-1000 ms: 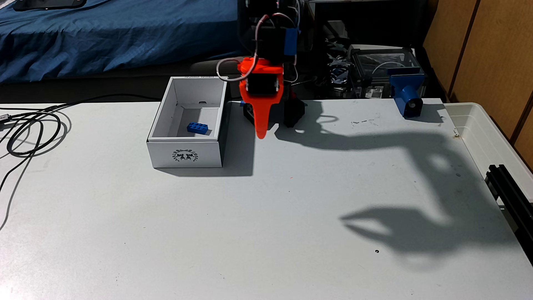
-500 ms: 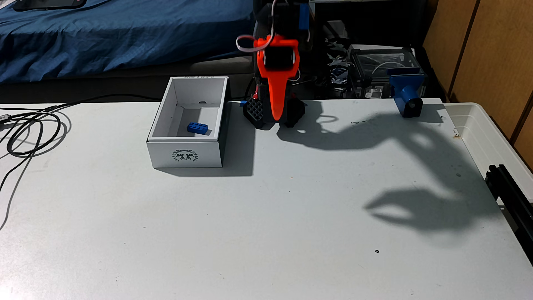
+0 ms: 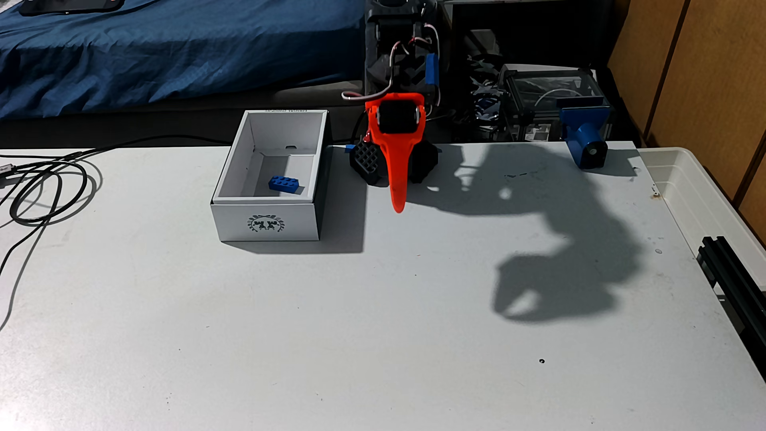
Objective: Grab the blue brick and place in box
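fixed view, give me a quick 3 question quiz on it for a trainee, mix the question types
1. True or false: the blue brick lies inside the box.
2. Multiple choice: where does the orange claw hang? A) over the box's opening B) to the right of the box, over the table C) over the coiled cable
3. Fill in: the box's front face carries a dark ____ emblem.

Key:
1. True; it rests on the box floor, near the front right corner.
2. B; the claw's tip points down beside the box, in front of the arm's black base.
3. Wreath.
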{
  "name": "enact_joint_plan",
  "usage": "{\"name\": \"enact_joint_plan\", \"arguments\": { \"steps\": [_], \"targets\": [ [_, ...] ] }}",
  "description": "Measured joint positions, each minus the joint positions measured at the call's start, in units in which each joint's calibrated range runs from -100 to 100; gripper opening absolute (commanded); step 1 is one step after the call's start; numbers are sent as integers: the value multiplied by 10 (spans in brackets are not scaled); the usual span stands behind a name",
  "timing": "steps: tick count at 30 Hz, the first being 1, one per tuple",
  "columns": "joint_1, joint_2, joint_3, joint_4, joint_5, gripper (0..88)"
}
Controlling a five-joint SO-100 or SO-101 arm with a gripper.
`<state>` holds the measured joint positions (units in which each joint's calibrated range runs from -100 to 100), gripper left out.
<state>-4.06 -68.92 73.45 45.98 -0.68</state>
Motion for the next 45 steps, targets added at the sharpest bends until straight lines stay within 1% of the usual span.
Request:
{"name": "enact_joint_plan", "arguments": {
  "steps": [5, 10, 18, 24, 26, 33, 38, 41, 45],
  "targets": [
    [-17, -10, 27, -21, -1, 8],
    [-17, -10, 69, -97, -1, 8],
    [-9, -10, 83, -162, -1, 8],
    [7, -57, 87, -169, -1, 8],
    [9, -90, 92, -143, -1, 8],
    [10, -223, 95, 11, -1, 8],
    [-8, -285, 107, 109, -1, 8],
    [-9, -302, 123, 132, -1, 8],
    [-9, -302, 159, 136, -1, 8]
  ]
}}
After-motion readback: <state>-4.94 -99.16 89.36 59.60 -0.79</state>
